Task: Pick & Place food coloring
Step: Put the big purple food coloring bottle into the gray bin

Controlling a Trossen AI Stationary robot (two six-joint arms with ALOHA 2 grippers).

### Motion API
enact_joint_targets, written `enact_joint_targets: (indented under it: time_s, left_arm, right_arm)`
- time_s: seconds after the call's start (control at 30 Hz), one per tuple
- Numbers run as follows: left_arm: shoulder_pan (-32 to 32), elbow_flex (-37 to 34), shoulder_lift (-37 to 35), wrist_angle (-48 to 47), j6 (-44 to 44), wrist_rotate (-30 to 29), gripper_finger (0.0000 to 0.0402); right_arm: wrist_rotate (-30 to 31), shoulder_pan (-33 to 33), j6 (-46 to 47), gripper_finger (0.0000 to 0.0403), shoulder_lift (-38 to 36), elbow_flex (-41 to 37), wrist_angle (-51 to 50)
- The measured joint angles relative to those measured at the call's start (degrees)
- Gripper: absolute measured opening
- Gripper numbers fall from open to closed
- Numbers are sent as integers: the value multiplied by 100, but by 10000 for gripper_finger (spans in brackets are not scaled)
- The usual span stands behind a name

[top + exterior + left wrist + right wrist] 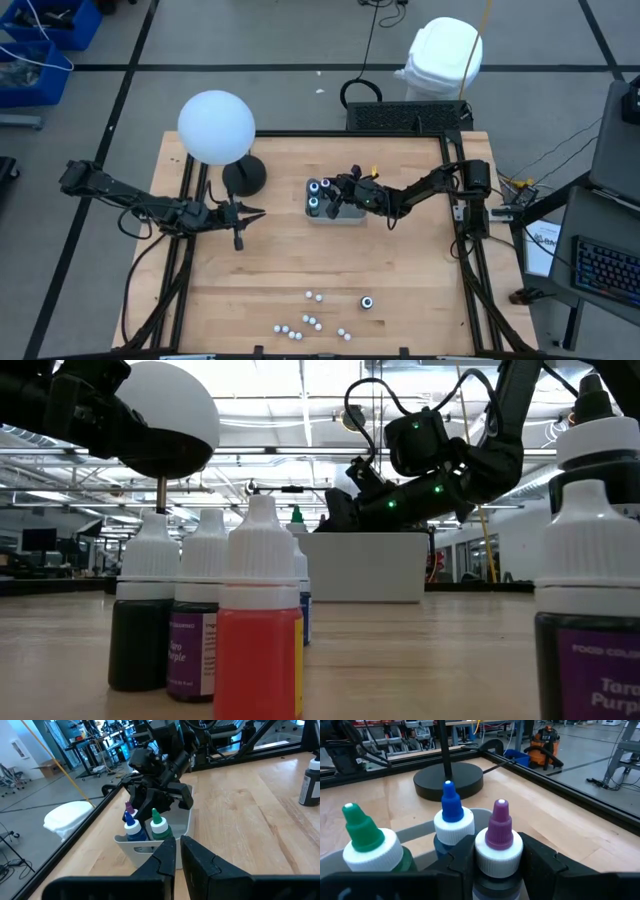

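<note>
A grey tray stands mid-table, and it holds a green-tipped bottle and a blue-tipped bottle of food coloring, both upright. My right gripper reaches in from the table's right and is part open around a purple-tipped bottle at the tray's far side. My left gripper hovers shut left of the tray, touching nothing. Several small white-capped bottles and one dark bottle stand near the table's near edge. My right gripper has the purple-tipped bottle between its two fingers at the sides of the white cap. The fingers come nearly level from the table's right side. The bottle stays upright beside the blue-tipped one. The tray wall hides its base.
A lamp with a white globe and a round black base stands just left of the tray. Loose bottles crowd the low view's foreground. Bare wood lies between the tray and the near-edge bottles.
</note>
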Motion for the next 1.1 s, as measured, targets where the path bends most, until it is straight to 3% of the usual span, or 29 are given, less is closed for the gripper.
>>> enact_joint_targets:
  time_s: [0.7,1.1]
  left_arm:
    - [0,0,0,-8,-4,0,35]
    - [0,0,0,-11,-6,2,35]
  right_arm:
    - [-156,2,-148,141,-10,-8,136]
    - [-183,7,-160,201,-138,-15,75]
